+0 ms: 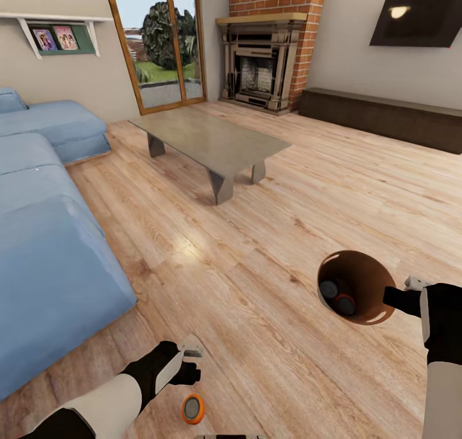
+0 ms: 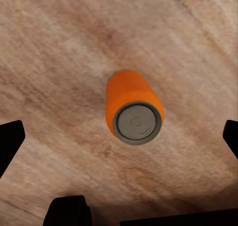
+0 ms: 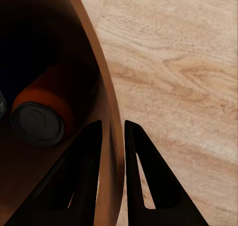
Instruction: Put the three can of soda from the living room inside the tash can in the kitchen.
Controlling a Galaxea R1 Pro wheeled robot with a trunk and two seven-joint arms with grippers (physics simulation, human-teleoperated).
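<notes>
One orange can of soda (image 1: 192, 409) with a grey top lies on the wood floor just in front of my left gripper (image 1: 191, 361). In the left wrist view the same can of soda (image 2: 134, 107) sits below my left gripper (image 2: 120, 136), whose black fingers (image 2: 11, 141) stand wide apart and open. The brown trash can (image 1: 360, 255) hangs off the floor at the right with two cans of soda (image 1: 337, 296) inside. My right gripper (image 1: 399, 298) is shut on its rim. The right wrist view shows my right gripper (image 3: 113, 132) pinching the bin wall (image 3: 94, 62), with a can of soda (image 3: 42, 112) inside.
A long blue sofa (image 1: 45, 233) fills the left side. A grey coffee table (image 1: 212, 140) stands ahead, with a brick fireplace (image 1: 263, 60), a glass door (image 1: 157, 41), a wall TV (image 1: 420, 15) and a low dark bench (image 1: 385, 115) behind it. Open wood floor lies between.
</notes>
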